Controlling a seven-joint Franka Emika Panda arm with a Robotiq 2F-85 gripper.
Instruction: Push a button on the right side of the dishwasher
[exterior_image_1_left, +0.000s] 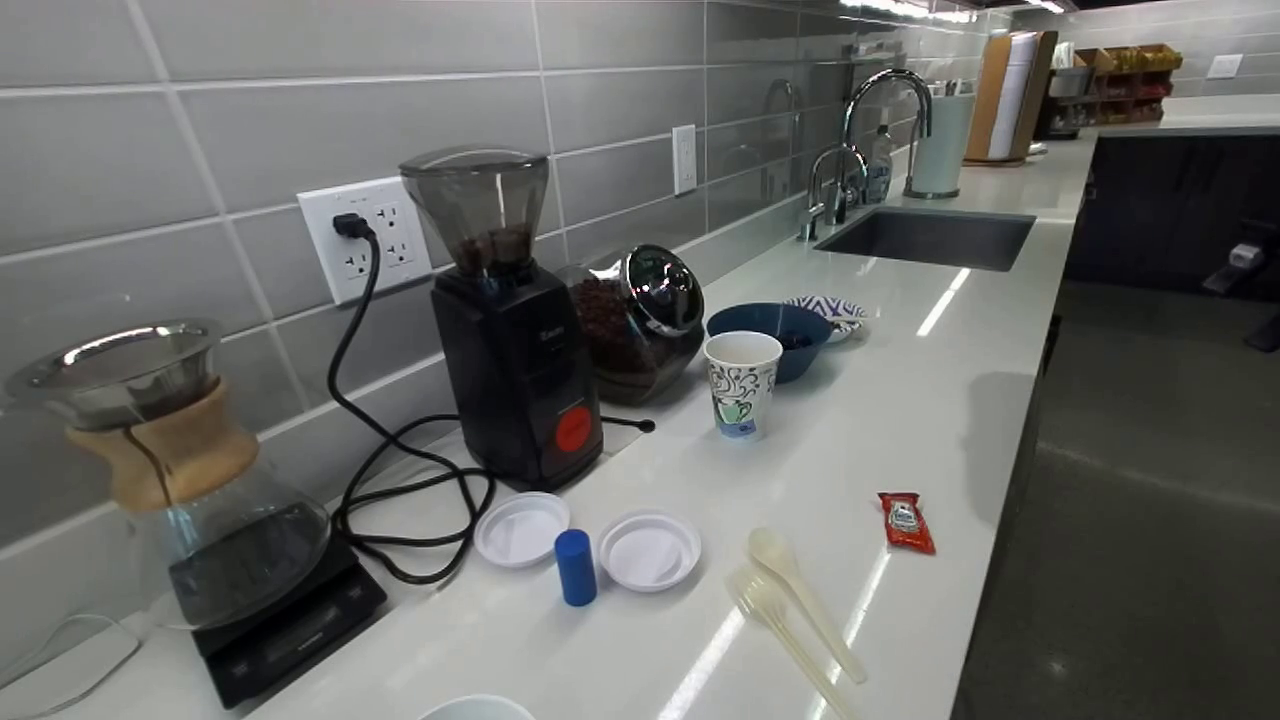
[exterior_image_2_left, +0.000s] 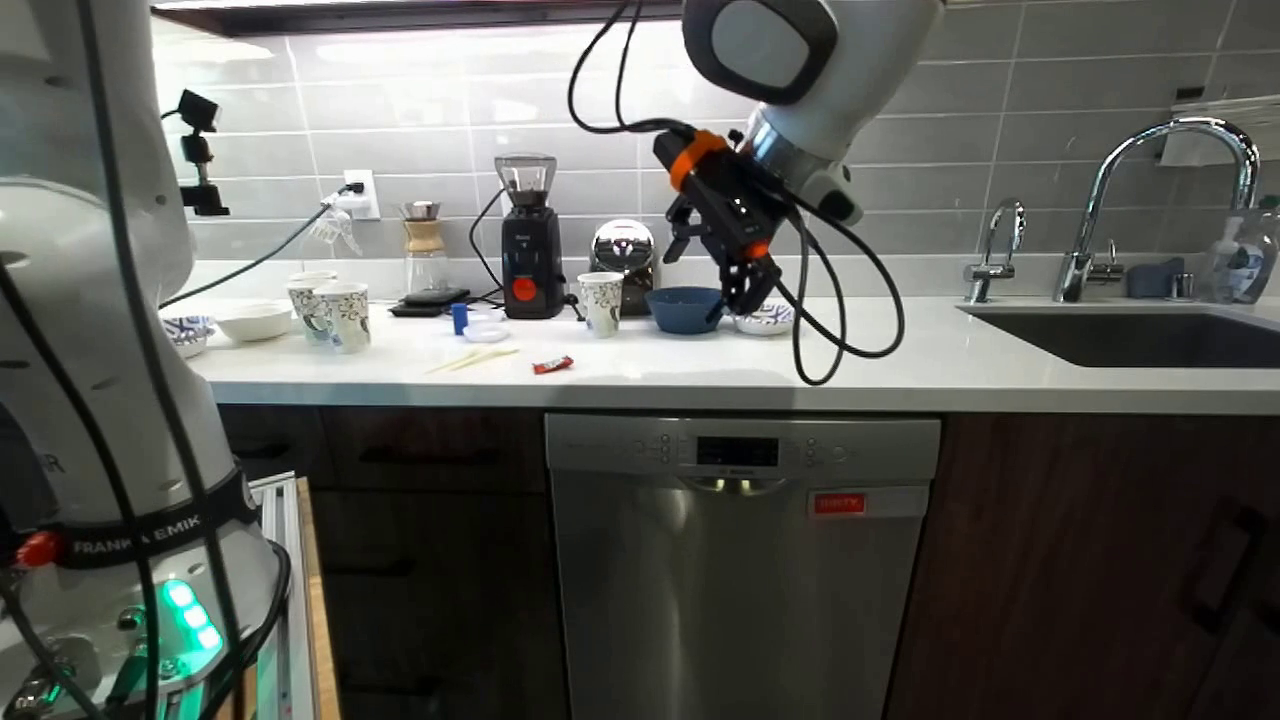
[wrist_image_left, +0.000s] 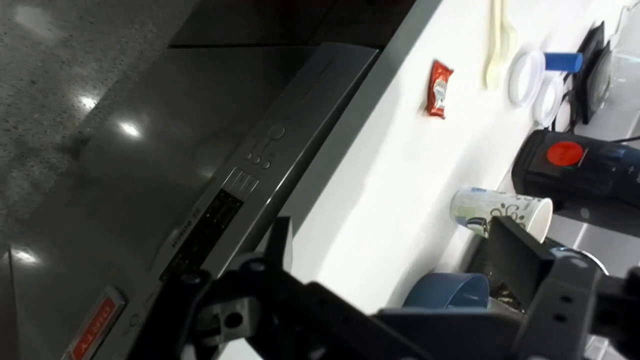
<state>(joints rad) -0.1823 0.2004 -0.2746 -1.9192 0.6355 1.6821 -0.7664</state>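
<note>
A red label (exterior_image_2_left: 838, 504) on the right of the dishwasher (exterior_image_2_left: 740, 610) reads DIRTY, and in the wrist view BOSCH stands beside its dark display (exterior_image_2_left: 737, 451). The black band (exterior_image_2_left: 160, 528) on the arm (exterior_image_2_left: 850, 110) shows FRANKA EMIK. Print on the red packet (exterior_image_1_left: 907, 522) is too small to read. The dishwasher sits beneath the front edge of the counter (exterior_image_1_left: 890, 440), between dark drawers (exterior_image_2_left: 435, 470) at left and a brown door (exterior_image_2_left: 1060, 580) at right; small round buttons (exterior_image_2_left: 839, 453) lie right of the display. Higher up, the gripper (wrist_image_left: 392, 237) has its fingers (wrist_image_left: 517, 260) spread, well apart from those buttons. Open room stretches along the counter's near edge, right of the packet, as far as the sink (exterior_image_2_left: 1150, 338). There is one blue bowl (exterior_image_2_left: 680, 312), one coffee grinder (exterior_image_1_left: 520, 370) with one paper cup (exterior_image_1_left: 740, 388) near its right side, one upright blue cylinder (exterior_image_1_left: 575, 567) beside two white lids (exterior_image_1_left: 650, 552), one fork (exterior_image_1_left: 756, 595) and one spoon (exterior_image_1_left: 769, 548). Two taps (exterior_image_2_left: 1072, 275) rise at the sink's far edge.
</note>
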